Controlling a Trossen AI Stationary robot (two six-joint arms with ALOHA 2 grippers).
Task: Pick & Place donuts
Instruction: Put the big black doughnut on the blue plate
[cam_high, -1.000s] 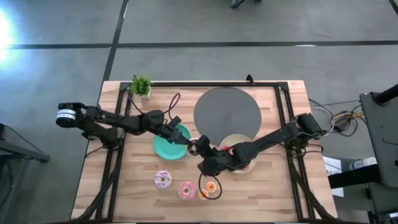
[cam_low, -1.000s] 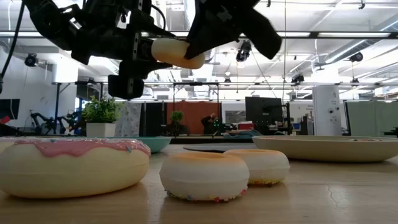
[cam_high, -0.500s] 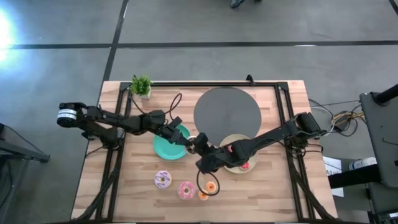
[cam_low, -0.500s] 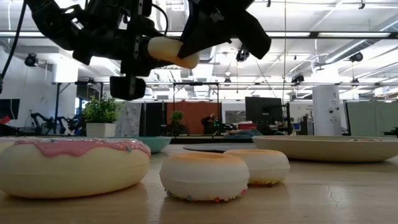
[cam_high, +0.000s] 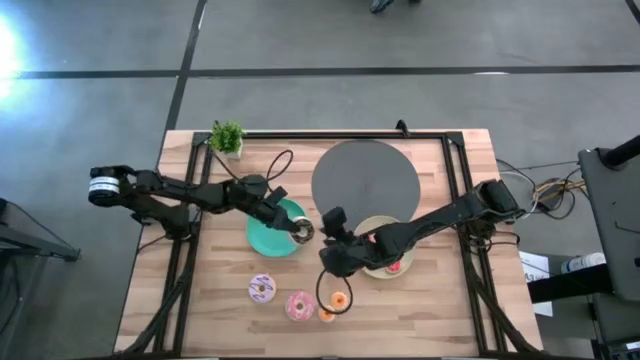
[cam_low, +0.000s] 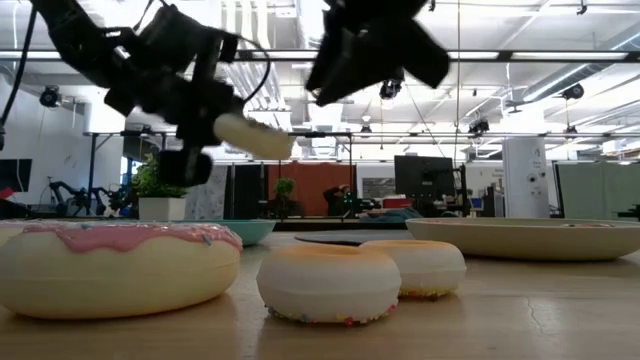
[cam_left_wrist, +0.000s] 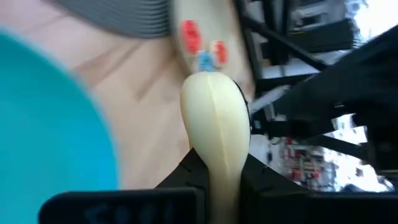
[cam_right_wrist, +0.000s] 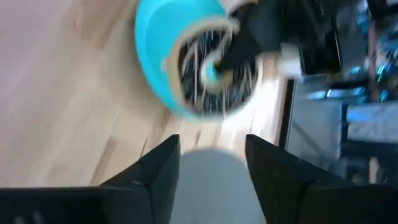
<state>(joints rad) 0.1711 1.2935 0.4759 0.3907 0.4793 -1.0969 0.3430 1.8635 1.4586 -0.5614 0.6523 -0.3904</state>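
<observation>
My left gripper reaches in from the table's left and is shut on a cream donut with a dark sprinkled top, over the right rim of the teal plate. In the low view the donut hangs well above the table. My right gripper stands open just right of it, its fingers apart and bare. A lilac-white donut, a pink one and two tiny orange ones lie flat on the wood near the front. My left gripper pinches the donut near one side of its ring, one finger on each flat face, so the donut shows edge-on between them. The fingers come from the table's left, slanting slightly down. The donut sticks out beyond the fingertips, lifted clear of plate and table.
A pale-yellow plate with small red donuts lies under my right arm. A dark grey round mat sits behind it, and a small potted plant stands at the far left corner.
The donut has passed from my right gripper to my left. My left gripper has shut on it and gone down and toward the table's left with it. My right gripper has opened, let go and rolled its wrist, staying about where it was.
</observation>
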